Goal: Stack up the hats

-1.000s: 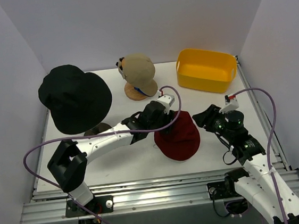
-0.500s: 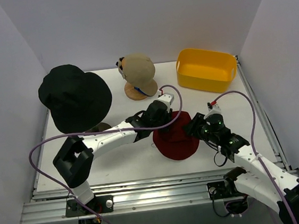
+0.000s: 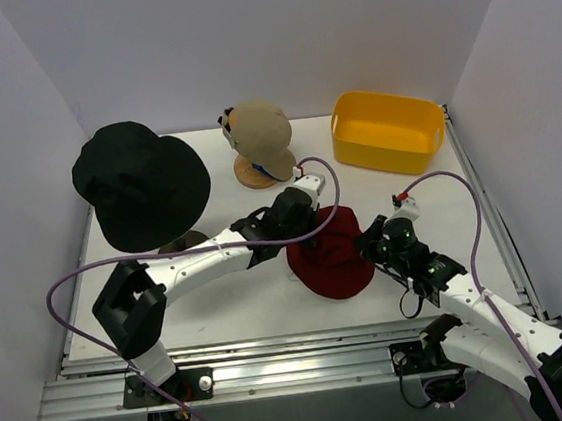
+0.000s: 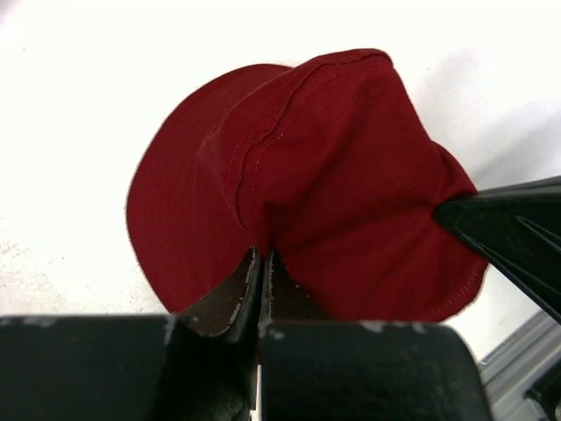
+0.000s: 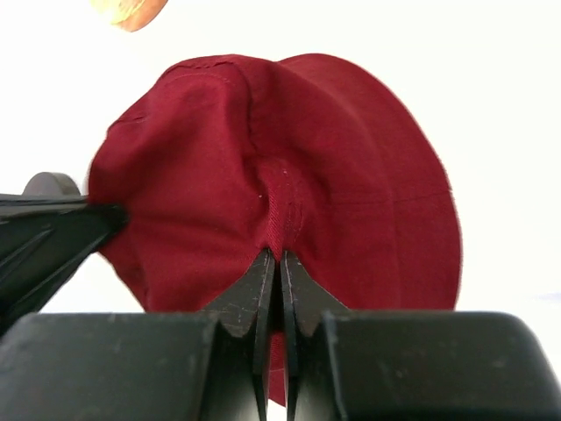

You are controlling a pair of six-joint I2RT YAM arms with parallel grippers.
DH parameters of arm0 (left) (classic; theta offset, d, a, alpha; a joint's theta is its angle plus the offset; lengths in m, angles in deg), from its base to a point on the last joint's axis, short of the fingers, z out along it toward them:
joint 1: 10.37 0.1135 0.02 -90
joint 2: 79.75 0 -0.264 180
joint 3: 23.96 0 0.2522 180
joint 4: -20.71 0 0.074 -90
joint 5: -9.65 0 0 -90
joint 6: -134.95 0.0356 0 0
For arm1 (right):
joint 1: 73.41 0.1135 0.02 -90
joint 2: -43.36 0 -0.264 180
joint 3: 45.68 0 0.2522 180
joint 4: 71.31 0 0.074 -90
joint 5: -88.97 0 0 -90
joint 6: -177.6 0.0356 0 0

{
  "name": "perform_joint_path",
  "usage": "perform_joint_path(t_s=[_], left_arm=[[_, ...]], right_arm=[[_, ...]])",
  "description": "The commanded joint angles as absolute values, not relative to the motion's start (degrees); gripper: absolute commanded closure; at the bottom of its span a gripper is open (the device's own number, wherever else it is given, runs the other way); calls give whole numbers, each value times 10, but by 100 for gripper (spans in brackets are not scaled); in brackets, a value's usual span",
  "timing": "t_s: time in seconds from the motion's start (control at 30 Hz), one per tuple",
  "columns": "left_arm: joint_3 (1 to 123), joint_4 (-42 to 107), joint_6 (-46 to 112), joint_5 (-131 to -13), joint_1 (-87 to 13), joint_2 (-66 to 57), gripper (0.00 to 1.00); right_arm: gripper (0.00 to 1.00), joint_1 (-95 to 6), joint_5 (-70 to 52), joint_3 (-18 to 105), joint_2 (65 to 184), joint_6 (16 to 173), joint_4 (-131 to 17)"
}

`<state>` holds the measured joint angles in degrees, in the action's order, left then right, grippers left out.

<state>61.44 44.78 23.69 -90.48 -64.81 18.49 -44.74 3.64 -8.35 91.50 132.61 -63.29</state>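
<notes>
Left pincer (image 4: pixel 263 256) clenched on red hat (image 3: pixel 333 263) crown, left side; right pincer (image 5: pixel 280 256) clenched on right side. Opposed pinches likely so floppy cloth lifts evenly. Red hat near centre, between arms; black hat (image 3: pixel 142 180) far left, tan cap (image 3: pixel 261 130) far centre, well apart.

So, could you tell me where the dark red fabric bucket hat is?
In the top view, the dark red fabric bucket hat lies front centre-right on the white table, pinched between the left tool and right tool, nearer than the tan cap.
</notes>
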Motion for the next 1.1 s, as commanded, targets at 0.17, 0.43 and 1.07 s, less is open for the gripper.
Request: perform_joint_path(t_s=[0.17,0.43,1.07], left_arm=[[656,496,230,-915,-648,82,98],[789,633,242,-970,-667,28,98],[1106,875,292,-1152,-670,-58,98]], right_arm=[[100,-445,80,-8,868,1284,-577],[100,-446,57,164,892,1222,-555],[100,-398,-132,663,1162,1177,-600]])
